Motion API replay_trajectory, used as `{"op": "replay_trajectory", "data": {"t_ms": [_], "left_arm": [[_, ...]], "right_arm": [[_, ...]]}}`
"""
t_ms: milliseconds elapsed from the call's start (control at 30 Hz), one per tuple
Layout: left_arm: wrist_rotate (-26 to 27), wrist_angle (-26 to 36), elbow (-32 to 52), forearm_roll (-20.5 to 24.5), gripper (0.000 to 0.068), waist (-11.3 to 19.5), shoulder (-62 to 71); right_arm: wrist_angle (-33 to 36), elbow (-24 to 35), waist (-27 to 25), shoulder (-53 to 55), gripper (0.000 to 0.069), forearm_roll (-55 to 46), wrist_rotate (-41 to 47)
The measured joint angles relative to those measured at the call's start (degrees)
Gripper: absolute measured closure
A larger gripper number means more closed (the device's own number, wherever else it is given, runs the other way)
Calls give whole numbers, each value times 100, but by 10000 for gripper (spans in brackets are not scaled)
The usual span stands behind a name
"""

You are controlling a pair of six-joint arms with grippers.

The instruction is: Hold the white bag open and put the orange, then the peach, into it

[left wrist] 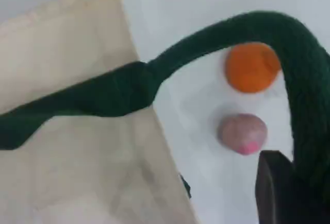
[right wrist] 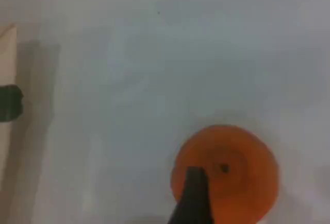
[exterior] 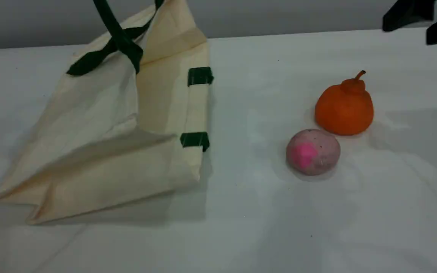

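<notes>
The white bag (exterior: 101, 129) lies on the table's left side with its mouth toward the middle. One dark green handle (exterior: 108, 19) rises taut past the top edge, and in the left wrist view this handle (left wrist: 216, 38) arcs down into my left gripper (left wrist: 290, 188), which is shut on it. The orange (exterior: 344, 107) stands upright at the right, and the peach (exterior: 313, 151) rests just in front of it, to its left. My right gripper (exterior: 419, 23) hangs open above the far right. Its fingertip (right wrist: 193, 198) hovers over the orange (right wrist: 229, 170) without touching it.
The bag's second handle (exterior: 89, 62) lies slack on the cloth. Two green strap tabs (exterior: 200, 76) mark the bag's right edge. White table (exterior: 264, 212) stretches between the bag and the fruit. The grey wall (exterior: 279, 15) runs behind the table.
</notes>
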Motion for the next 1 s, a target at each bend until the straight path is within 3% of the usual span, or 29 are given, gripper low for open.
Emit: {"op": "replay_trajectory", "data": {"t_ms": [233,433,767,1000], "left_arm": [[248,1,0,127,621,-30,-362],[1131,-10,5,184,621,-23,-431],[2870,-24,5,-503,621,-23,-427],[3129,-26,5,-678,622,-23,-425]], "right_arm": [[106,-53,0,359,132,814,-894],[303,-61,0,360,132,900,-977],[400,-66,-6,360,132,901,-1072],[403,-86,-6,360,132,923,-1097]]}}
